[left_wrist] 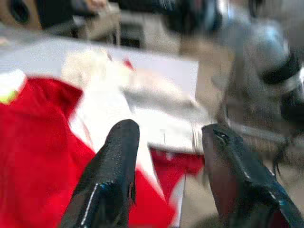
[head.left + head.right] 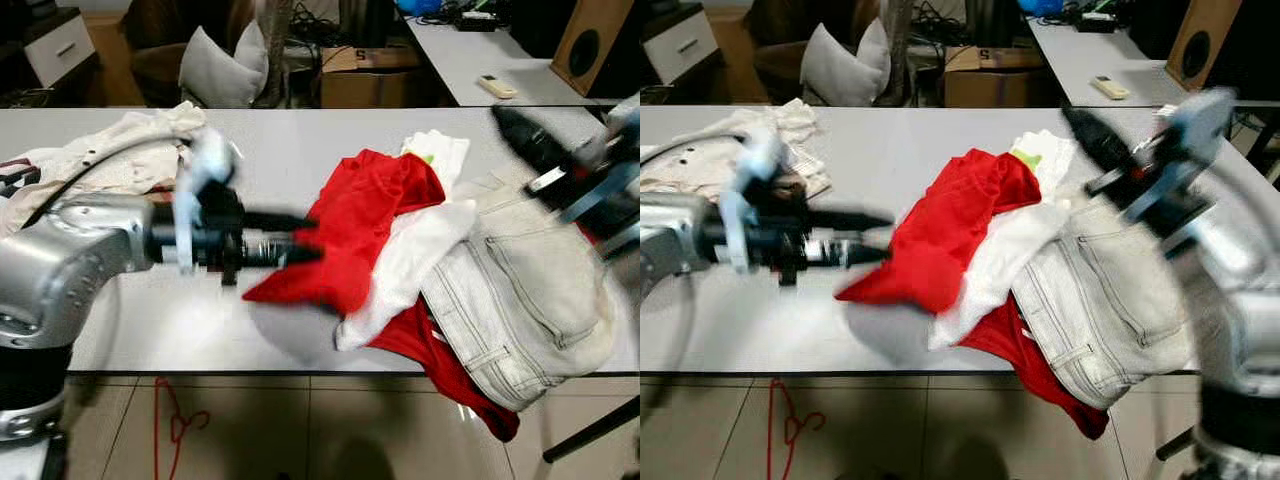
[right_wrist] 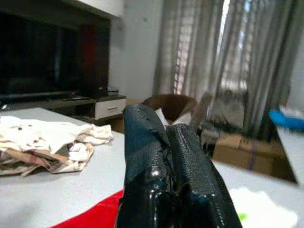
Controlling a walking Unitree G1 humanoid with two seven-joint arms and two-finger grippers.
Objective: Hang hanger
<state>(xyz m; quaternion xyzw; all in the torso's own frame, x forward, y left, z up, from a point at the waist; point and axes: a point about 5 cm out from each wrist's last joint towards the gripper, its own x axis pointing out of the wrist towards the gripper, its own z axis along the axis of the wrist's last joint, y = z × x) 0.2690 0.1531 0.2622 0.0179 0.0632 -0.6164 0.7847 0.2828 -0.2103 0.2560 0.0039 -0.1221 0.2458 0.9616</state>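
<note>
In the centre of the frame a heap of clothes covers the grey table (image 2: 300, 140): a red garment (image 2: 365, 225), a white cloth (image 2: 415, 255) beneath it and pale jeans (image 2: 525, 290) to the right. A cream shirt (image 2: 110, 150) lies crumpled at upper left. On the tiled floor at lower left lies a red hanger (image 2: 175, 425). Behind, a grey cushion (image 2: 220, 70) and cardboard box (image 2: 365, 75) stand. The left gripper (image 2: 305, 237) reaches above the red garment, fingers spread apart, gripping nothing. The right gripper (image 2: 1080, 125), raised at upper right, has fingers pressed together, empty.
</note>
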